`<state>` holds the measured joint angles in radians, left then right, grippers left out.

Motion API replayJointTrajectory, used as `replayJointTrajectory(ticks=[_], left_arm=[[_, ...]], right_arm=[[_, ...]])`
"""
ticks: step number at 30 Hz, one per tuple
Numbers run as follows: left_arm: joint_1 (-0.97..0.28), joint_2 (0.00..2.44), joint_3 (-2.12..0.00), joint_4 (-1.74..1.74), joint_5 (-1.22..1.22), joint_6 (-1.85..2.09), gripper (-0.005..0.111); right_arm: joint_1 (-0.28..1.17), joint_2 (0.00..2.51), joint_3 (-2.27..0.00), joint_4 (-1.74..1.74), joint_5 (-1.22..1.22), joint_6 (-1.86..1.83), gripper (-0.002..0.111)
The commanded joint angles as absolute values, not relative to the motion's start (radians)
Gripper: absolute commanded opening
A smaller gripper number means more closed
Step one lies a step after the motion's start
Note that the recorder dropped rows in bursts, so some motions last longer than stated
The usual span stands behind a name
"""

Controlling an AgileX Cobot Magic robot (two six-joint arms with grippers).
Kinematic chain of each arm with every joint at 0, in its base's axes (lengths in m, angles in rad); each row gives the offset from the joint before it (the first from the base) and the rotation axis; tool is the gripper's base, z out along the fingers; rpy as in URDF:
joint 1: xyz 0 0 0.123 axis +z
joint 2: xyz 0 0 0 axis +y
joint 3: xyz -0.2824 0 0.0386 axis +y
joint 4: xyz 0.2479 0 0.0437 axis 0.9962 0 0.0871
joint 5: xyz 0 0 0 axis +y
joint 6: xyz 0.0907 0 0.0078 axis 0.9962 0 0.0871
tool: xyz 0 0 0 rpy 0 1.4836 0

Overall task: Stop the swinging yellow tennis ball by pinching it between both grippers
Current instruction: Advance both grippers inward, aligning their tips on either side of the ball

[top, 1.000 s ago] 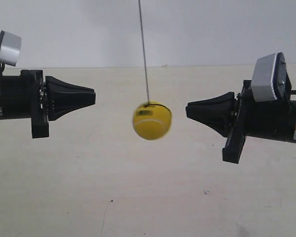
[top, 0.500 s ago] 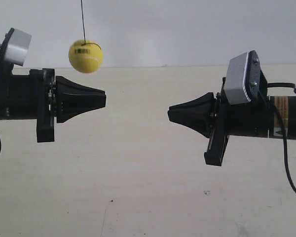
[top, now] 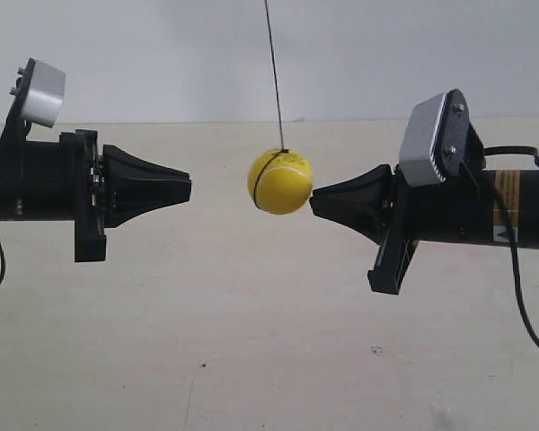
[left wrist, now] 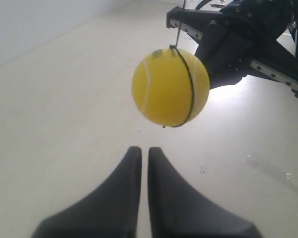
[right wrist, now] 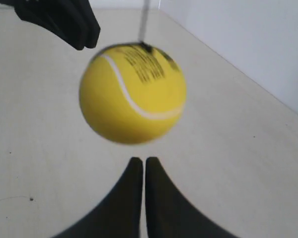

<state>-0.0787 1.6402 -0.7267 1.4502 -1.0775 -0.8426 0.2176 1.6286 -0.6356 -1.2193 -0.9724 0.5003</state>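
The bright yellow tennis ball [top: 280, 181] hangs on a thin black string [top: 274, 72] between two black cone-tipped arm ends. The left gripper [left wrist: 140, 148] is closed to a thin slit, holds nothing and is apart from the ball. The right gripper [right wrist: 139, 159] is equally narrow and empty, its tip just beside the ball; whether they touch cannot be told.

Bright yellow felt tennis ball [top: 280, 182], marked by a white curved seam [right wrist: 134, 105], black barcode print [right wrist: 145, 65] and a thin black string [top: 274, 81] girdling it. Matt black cone-tipped left gripper [top: 187, 189] and right gripper [top: 313, 201], each topped with a silver-grey box [top: 43, 92]. Pale beige tabletop [top: 251, 341] with scattered dark specks; off-white wall [top: 386, 54]; tan label band [top: 503, 193] and black cable [top: 524, 305] on the right arm
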Motion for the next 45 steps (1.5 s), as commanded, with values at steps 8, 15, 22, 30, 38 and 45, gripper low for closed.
replayJointTrajectory(ticks=[8, 15, 22, 30, 38, 45], left_arm=[[-0.083, 1.661, -0.733, 1.466, -1.114, -0.849, 0.005], [-0.083, 1.678, -0.733, 1.463, -1.114, -0.846, 0.005], [-0.083, 1.677, -0.733, 1.463, -1.114, -0.838, 0.005], [-0.083, 1.677, -0.733, 1.455, -1.114, -0.834, 0.005], [-0.083, 1.677, -0.733, 1.455, -1.114, -0.828, 0.005], [-0.083, 1.677, -0.733, 1.449, -1.131, -0.819, 0.005]], right_arm=[[0.218, 1.643, -0.64, -1.21, -1.016, 0.504, 0.0], [0.218, 1.721, -0.64, -1.169, -1.042, 0.458, 0.0], [0.218, 1.736, -0.643, -1.158, -1.046, 0.437, 0.0], [0.218, 1.736, -0.662, -1.156, -1.074, 0.437, 0.0], [0.218, 1.737, -0.68, -1.158, -1.112, 0.448, 0.0], [0.218, 1.737, -0.69, -1.158, -1.138, 0.453, 0.0]])
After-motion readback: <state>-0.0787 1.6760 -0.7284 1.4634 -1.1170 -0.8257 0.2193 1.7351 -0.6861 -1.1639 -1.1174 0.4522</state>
